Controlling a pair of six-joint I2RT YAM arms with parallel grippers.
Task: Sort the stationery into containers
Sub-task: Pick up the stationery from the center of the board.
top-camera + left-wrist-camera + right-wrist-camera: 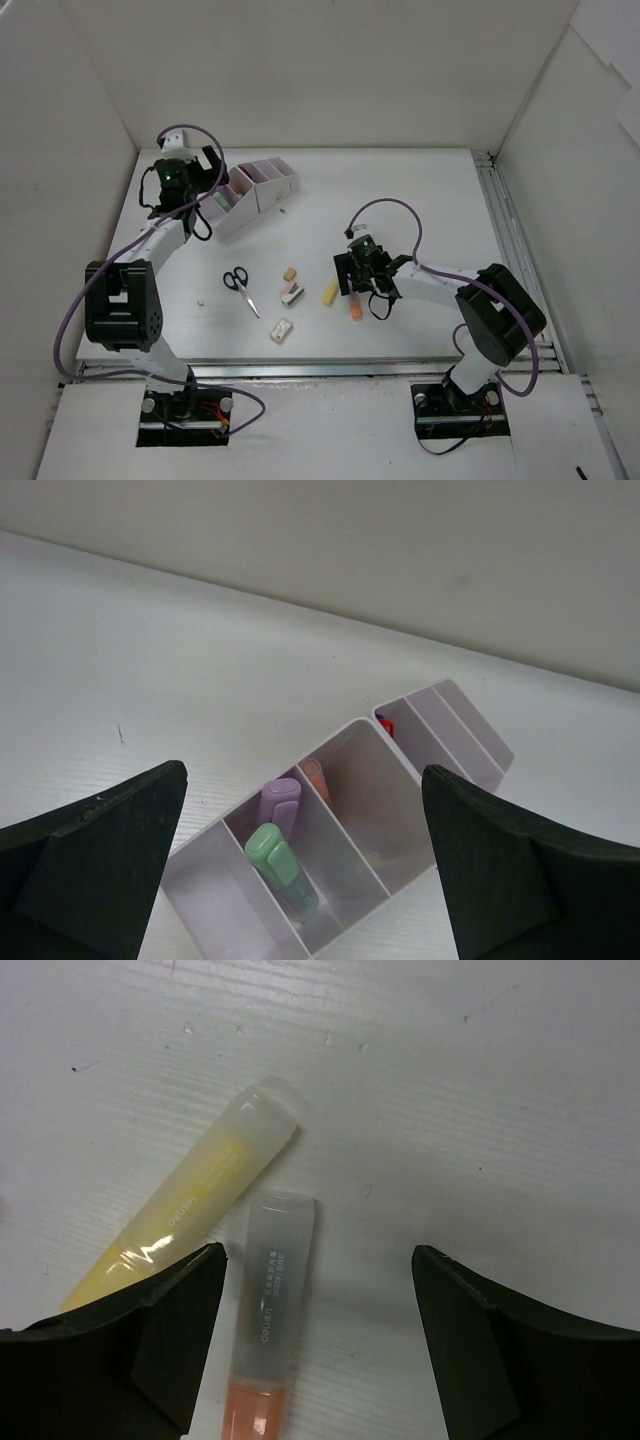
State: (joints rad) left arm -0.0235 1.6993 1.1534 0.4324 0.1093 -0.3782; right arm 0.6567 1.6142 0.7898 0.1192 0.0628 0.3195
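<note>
The white organizer [268, 192] stands at the back left. My left gripper [205, 188] hovers over its left end, open and empty [305, 772]. Below it one compartment [372, 815] holds a green highlighter [280, 865] and a purple one [280, 800]. An orange highlighter [315, 775] leans in the neighbouring compartment. My right gripper [362, 283] hangs low over the table's middle, open [318, 1255]. An orange highlighter [270, 1300] lies flat between its fingers, close to the left finger [190, 1300]. A yellow highlighter [200, 1190] lies just left of it.
Black-handled scissors [240, 288] lie left of centre. Two small erasers [290, 272] and a small stapler sit between the scissors and the yellow highlighter [330, 292]. White walls enclose the table on three sides.
</note>
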